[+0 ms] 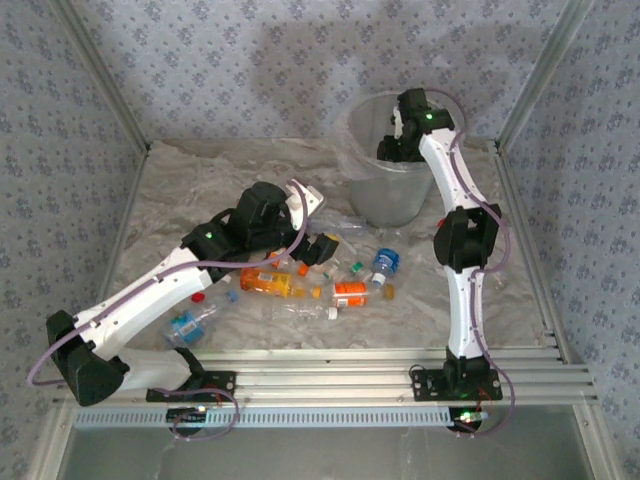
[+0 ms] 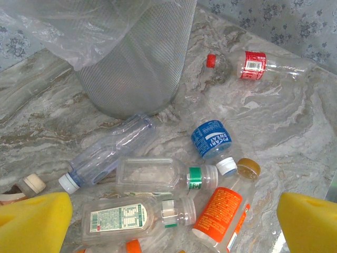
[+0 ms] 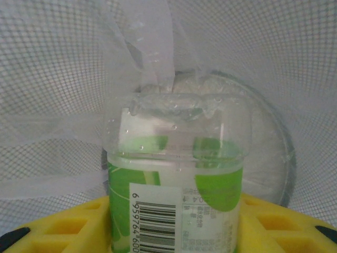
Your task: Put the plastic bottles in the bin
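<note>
The mouth of the bin (image 1: 385, 170) is taken up by the right claw (image 1: 395, 148), which grips a green-labelled bottle (image 3: 176, 174); there is open room below it inside. In front of the bin, bottles (image 2: 152, 176) lie packed together, some touching, with only thin gaps between them. The left claw (image 2: 174, 221), spread wide, hangs over them. The bench (image 1: 200, 180) is bare at far left. 1 red-labelled bottle (image 2: 253, 64) lies apart, right of the bin.
</note>
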Available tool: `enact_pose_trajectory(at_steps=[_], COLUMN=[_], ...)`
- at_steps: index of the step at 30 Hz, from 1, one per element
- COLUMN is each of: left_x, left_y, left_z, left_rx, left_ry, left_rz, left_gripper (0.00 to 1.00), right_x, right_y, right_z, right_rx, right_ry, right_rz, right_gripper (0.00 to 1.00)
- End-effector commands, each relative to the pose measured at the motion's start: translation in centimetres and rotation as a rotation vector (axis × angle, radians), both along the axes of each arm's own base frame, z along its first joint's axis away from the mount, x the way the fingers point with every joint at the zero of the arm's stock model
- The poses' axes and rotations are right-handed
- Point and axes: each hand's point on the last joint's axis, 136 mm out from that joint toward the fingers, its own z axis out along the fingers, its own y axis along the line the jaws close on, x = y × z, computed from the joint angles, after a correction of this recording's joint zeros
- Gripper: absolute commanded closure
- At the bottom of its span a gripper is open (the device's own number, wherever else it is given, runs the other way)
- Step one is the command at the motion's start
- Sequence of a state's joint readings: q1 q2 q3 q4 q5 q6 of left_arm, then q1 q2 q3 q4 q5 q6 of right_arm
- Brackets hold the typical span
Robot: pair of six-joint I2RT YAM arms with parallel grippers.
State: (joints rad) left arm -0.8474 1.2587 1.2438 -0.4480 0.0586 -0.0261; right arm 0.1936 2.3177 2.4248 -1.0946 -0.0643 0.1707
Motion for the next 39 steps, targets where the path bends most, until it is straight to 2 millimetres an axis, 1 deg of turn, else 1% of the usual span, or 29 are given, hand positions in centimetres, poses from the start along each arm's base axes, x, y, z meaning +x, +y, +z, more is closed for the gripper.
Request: enact_pose_trajectory(at_steps=[1, 5, 8, 10, 13, 15, 16, 20, 27, 29, 35, 39], left_x=[-0.3, -0.2, -0.2, -0.2, -0.2, -0.2, -0.2, -0.2, -0.3, -0.3, -0.4, -0.7], left_y=[-0.5, -0.5, -0.5, -0.5, -0.5, -0.5, -0.5, -0.5, -0.5, -0.5, -0.3, -0.2], left_z=[0.6, 0.5, 0.5, 0.5, 0.4, 0.4, 0.4, 0.4, 0.6, 0.7, 1.0, 1.2], left_rx=[-0.012, -0.010, -0.009, -0.008, -0.008, -0.009, -0.008, -0.009, -0.017, -0.019, -0.018, -0.015], left_ry=[-0.023, -0.021, -0.020, -0.021, -0.017, -0.016, -0.015, -0.014, -0.012, -0.013, -0.024, -0.033], left_rz=[-0.025, -0.024, -0.023, -0.023, -0.023, -0.021, -0.020, -0.021, -0.021, -0.023, -0.025, -0.035], left_gripper=[0.00, 0.00, 0.00, 0.00, 0.00, 0.01, 0.00, 0.00, 0.00, 0.00, 0.00, 0.00], right_x=[-0.3, -0.2, -0.1, -0.2, -0.2, -0.2, -0.3, -0.4, -0.9, -1.0, -1.9, -3.0], right_y=[-0.7, -0.9, -0.9, -0.9, -0.9, -0.9, -1.0, -1.1, -0.8, -1.0, -1.3, -1.4], right_z=[-0.8, -1.2, -1.2, -1.0, -0.4, 0.1, 0.4, 2.4, 7.2, 8.6, 12.8, 15.3], right_rx=[-0.029, -0.043, -0.045, -0.046, -0.042, -0.044, -0.043, -0.035, 0.030, 0.021, 0.046, 0.053], right_ry=[0.035, 0.039, 0.036, 0.032, 0.022, 0.010, 0.003, -0.037, -0.141, -0.184, -0.302, -0.381], right_rz=[-0.008, -0.016, -0.018, -0.018, -0.018, -0.021, -0.022, -0.025, -0.028, -0.035, -0.049, -0.051], right_gripper=[0.45, 0.40, 0.33, 0.23, 0.12, 0.02, 0.00, 0.00, 0.00, 0.00, 0.00, 0.00])
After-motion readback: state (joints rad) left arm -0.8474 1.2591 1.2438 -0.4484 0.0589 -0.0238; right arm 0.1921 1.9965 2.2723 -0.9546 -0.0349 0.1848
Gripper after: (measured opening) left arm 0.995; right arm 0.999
